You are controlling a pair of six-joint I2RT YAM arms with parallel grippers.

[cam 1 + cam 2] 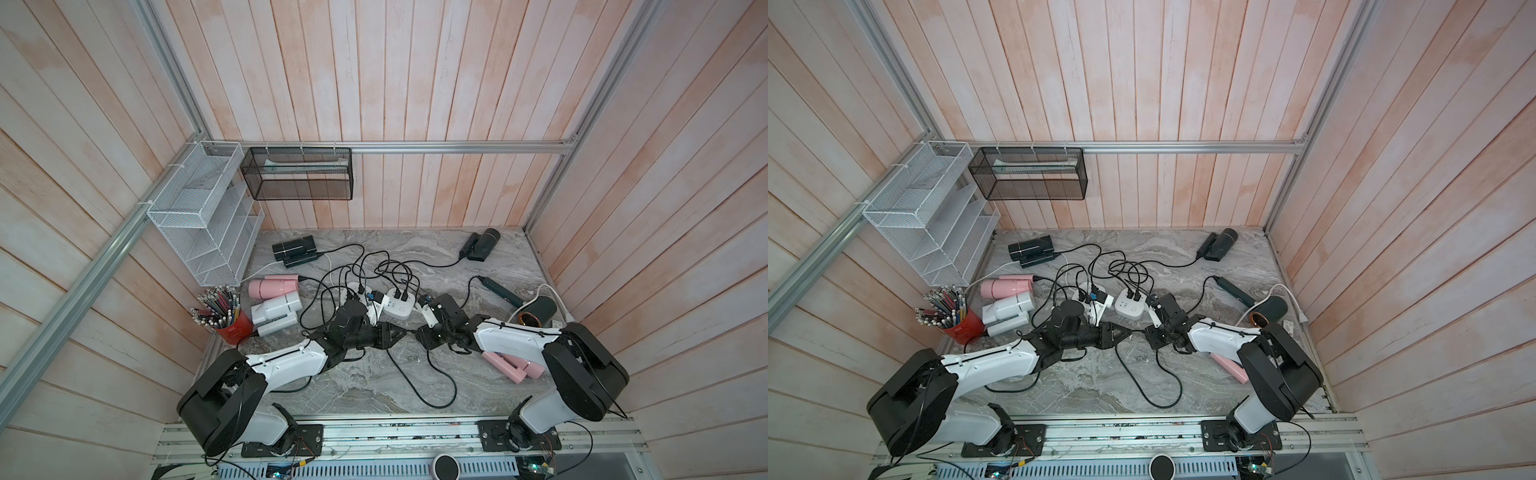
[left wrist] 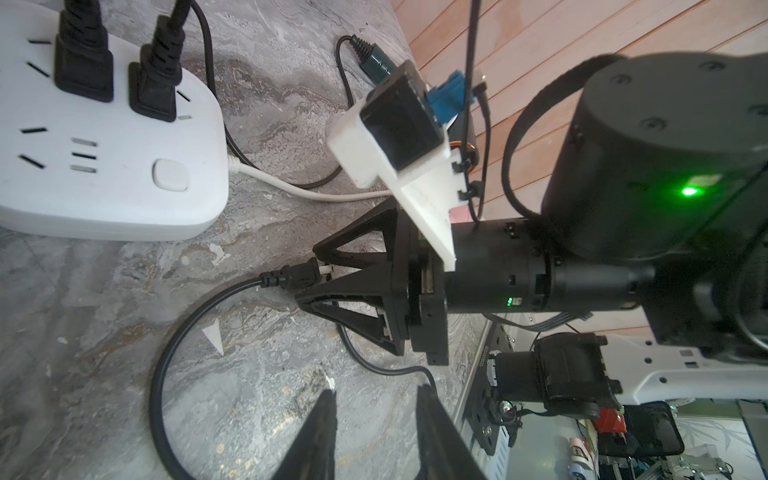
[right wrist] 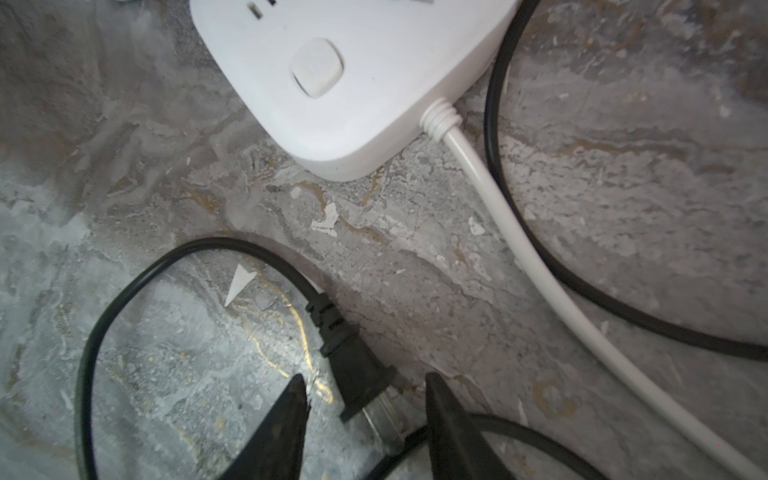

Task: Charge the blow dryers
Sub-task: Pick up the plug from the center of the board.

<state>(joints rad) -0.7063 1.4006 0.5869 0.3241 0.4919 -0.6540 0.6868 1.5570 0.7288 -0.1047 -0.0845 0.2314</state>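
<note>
Blow dryers (image 1: 1032,248), both top views: black dryer (image 1: 293,248) far left, dark dryer (image 1: 486,240) far right, pink dryer (image 1: 272,286) and pale grey dryer (image 1: 276,309) at left, dark green dryer (image 1: 540,309) right, second pink dryer (image 1: 515,371) near right, half hidden under the right arm (image 1: 511,336). Print on the red pencil cup (image 1: 235,328) too small to read. Left wrist view: left gripper (image 2: 376,390) fingers apart, nothing between them; power strip (image 2: 104,174) cut off at the frame edge. Right wrist view: right gripper (image 3: 365,375) fingers spread either side of a loose black plug (image 3: 353,357), a gap on both sides; strip again cut off.
</note>
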